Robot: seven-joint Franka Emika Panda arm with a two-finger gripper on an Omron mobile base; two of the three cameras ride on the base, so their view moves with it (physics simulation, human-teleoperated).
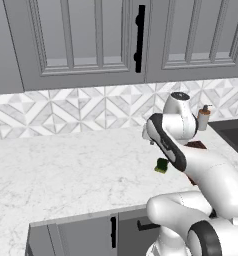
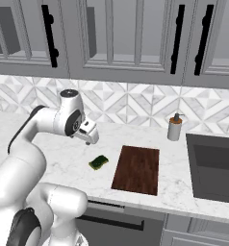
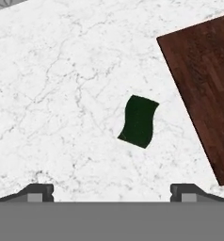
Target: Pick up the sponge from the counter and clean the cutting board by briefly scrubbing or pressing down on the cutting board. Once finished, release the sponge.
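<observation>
On the counter, just left of the cutting board, lies the sponge, its dark green face up and a strip of yellow showing along its near edge. It sits apart from the board, with a narrow band of white marble between them, and nothing touches it. In the hand view the sponge looks slightly curved, and the board runs off the upper right corner.

The gripper hangs in the air above the counter, up and to the left of the sponge, well clear of it. Its fingers stand spread wide apart, released, with nothing between them.

Behind the board, near the tiled wall, stands a soap dispenser. To the board's right is the dark sink, set into the counter. From the left base view the arm covers most of the board, and the sponge peeks out beside it.
</observation>
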